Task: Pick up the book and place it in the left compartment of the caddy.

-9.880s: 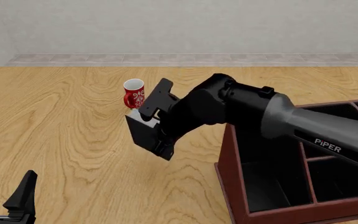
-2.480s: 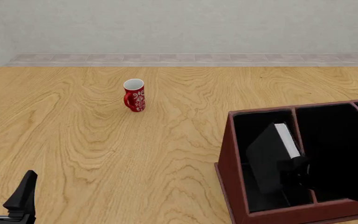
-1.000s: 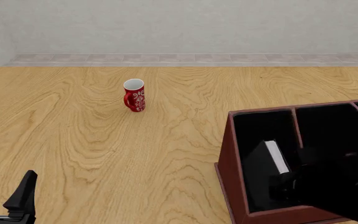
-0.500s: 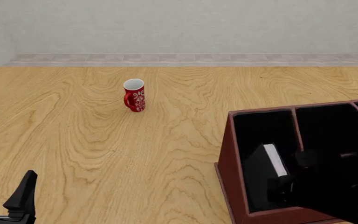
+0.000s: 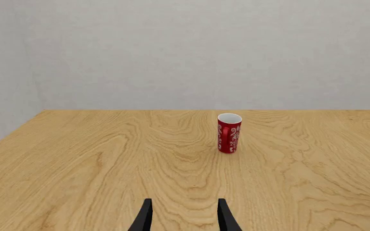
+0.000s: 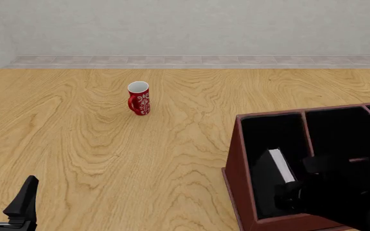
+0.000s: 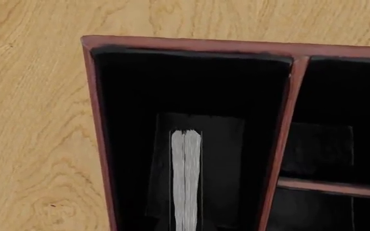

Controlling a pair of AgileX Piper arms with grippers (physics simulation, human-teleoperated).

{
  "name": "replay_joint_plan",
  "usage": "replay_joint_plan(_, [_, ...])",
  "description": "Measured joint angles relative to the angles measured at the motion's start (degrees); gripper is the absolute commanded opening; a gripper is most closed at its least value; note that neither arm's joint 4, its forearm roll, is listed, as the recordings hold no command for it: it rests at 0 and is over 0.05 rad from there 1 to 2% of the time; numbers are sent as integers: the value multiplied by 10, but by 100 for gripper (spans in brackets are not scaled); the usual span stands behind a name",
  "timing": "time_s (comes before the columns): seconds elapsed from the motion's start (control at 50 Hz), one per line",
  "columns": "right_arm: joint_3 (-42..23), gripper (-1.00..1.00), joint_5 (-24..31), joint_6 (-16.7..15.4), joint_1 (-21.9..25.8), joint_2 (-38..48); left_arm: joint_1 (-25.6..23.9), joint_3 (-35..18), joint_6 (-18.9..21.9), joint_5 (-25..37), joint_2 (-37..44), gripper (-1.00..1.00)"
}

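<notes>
Wooden table point(image 6: 75, 144): left hand point(image 6: 5, 202) low, fingers apart; right arm point(image 6: 346, 192) over caddy point(image 6: 236, 159) (its hand's state unclear).

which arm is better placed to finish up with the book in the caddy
Right. It hangs over the caddy, whose left compartment holds the book. The left gripper sits far off, near the table's front edge.

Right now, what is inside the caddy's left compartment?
The book stands in the left compartment, white page edges up. The compartment's floor is too dark to make out, and the near end is cut off by the frame.
</notes>
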Motion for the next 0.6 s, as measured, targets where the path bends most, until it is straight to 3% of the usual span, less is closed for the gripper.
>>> replay_joint_plan(0.34, [3, -100, -16, -6, -3, 8, 0, 0, 0, 0, 2, 100])
replay_joint_plan(0.36, [3, 100, -17, -7, -3, 9, 1, 0, 0, 0, 2, 100])
replay_joint_plan(0.6, [6, 100, -14, -3, -6, 12, 0, 0, 0, 0, 0, 100])
